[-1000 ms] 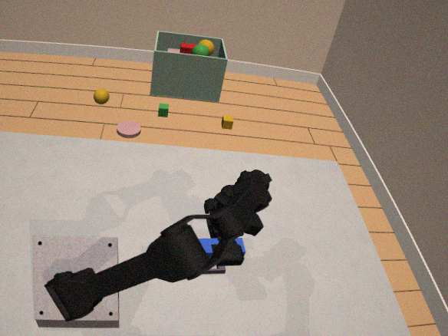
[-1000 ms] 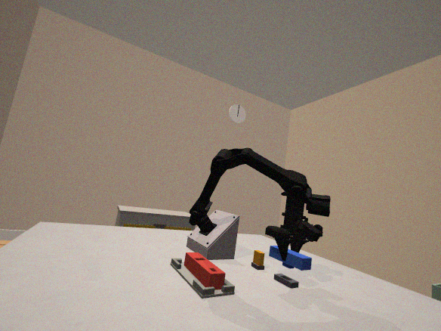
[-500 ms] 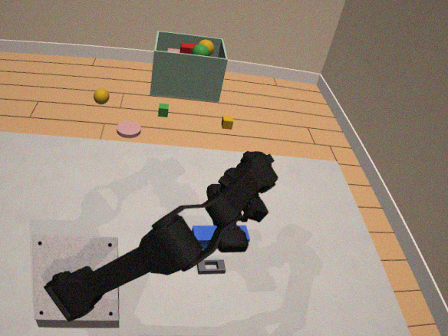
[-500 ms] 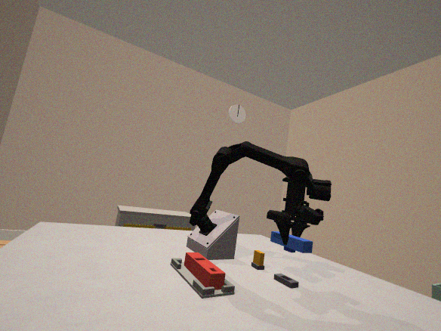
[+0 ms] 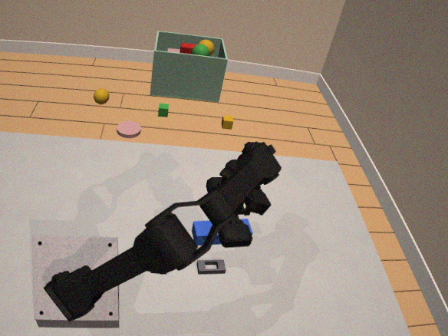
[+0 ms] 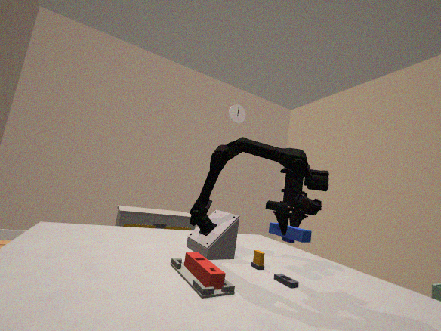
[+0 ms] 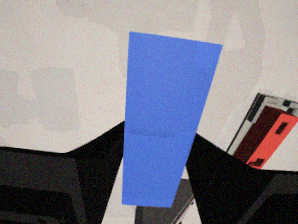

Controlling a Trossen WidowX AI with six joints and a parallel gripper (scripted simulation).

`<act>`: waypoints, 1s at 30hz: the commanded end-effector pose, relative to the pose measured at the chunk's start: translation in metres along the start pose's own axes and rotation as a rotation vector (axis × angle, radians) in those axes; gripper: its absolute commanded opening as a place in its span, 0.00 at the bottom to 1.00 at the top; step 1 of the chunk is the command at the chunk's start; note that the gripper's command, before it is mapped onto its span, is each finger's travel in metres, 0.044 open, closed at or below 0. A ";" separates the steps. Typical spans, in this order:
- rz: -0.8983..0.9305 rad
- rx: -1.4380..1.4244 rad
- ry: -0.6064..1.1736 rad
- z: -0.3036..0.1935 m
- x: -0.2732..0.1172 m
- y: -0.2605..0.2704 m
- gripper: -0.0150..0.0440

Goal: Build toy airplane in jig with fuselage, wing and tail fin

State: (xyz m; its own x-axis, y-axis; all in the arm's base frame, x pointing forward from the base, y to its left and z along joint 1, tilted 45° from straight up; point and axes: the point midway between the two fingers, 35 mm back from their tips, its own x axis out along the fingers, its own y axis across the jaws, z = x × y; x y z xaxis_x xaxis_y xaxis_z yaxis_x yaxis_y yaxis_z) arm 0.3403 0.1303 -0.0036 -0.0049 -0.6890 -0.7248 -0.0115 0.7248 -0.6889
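The blue wing (image 5: 204, 231) (image 6: 300, 233) (image 7: 160, 85) is held between the fingers of my gripper (image 6: 290, 229) (image 7: 155, 128), shut on it near its middle. It hangs level above the table, its tab pointing down. The red fuselage (image 6: 205, 270) (image 7: 275, 142) lies in the grey jig (image 6: 206, 291), with two dark sockets on top; whether it is fully down is hard to tell. The orange tail fin (image 6: 258, 257) stands upright in a small dark holder (image 6: 257, 266). A second dark holder (image 5: 211, 271) (image 6: 294, 284) with a rectangular hole lies below the wing, nearer the jig.
The arm's wedge-shaped base (image 5: 100, 251) (image 6: 228, 242) stands behind the jig and the tail fin. On the wooden floor beyond the table are a green bin (image 5: 187, 77) of toys, a yellow ball (image 5: 101, 96), a pink disc (image 5: 129, 128) and two small cubes.
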 end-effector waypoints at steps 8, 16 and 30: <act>0.012 -0.160 -0.006 -0.002 -0.003 -0.035 0.25; 0.016 -0.288 -0.007 -0.005 -0.001 -0.062 0.25; 0.018 -0.514 -0.011 -0.016 0.004 -0.107 0.25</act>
State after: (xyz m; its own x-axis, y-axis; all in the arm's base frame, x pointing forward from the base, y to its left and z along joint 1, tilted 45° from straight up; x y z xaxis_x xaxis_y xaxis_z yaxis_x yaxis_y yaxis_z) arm 0.3283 0.0571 0.0619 -0.0022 -0.6727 -0.7399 -0.4607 0.6574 -0.5963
